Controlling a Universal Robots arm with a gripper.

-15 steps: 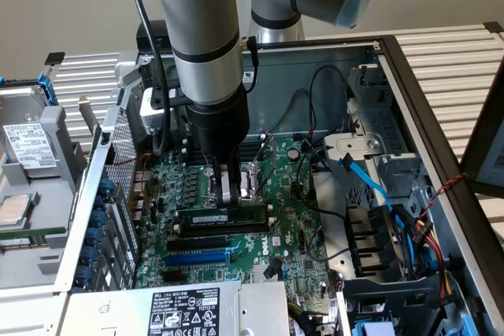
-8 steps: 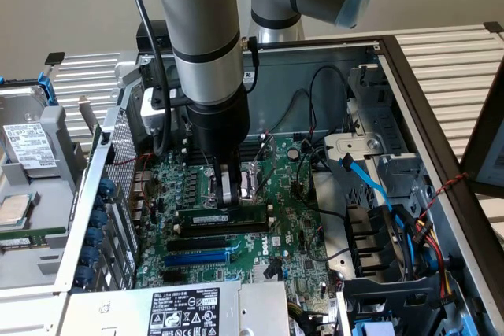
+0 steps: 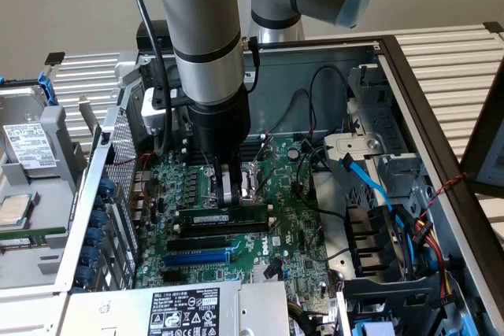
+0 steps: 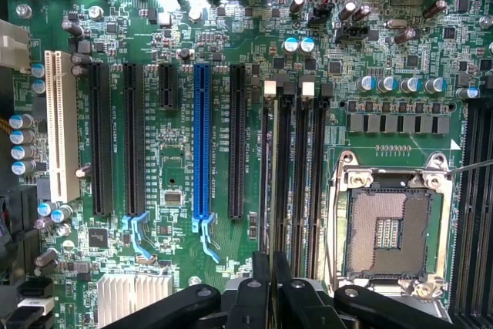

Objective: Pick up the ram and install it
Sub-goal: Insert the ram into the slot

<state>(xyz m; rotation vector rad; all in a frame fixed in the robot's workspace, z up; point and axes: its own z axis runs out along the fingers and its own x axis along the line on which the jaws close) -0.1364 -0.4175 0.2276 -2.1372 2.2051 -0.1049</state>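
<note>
And there it is: the gripper is seen down inside the open case, over the motherboard. Its fingers are drawn almost together on the ram, which is pinched across its thin faces near mid-length, by the upper edge.

In the exterior view the ram is stretched from nine to three o'clock, directly at six o'clock under the gripper, with its white label turned toward the camera. The black memory slots are found just beside it at six o'clock, and the blue expansion slot farther along the same line. The CPU socket is placed at about one o'clock from the stick.

In the wrist view the ram is presented edge-on, as a thin line running out from between the fingers and laid along the black memory slots. Whether its contact edge is entered in a slot cannot be told.

On handling, the stick is judged light, stiff and thin, so little grip force is called for. It is also fragile: chips and contacts are best left untouched, and twisting is to be avoided. A hold at the middle of the top edge, as seen here, is judged right, so that pressure is shared evenly along the length.
</note>
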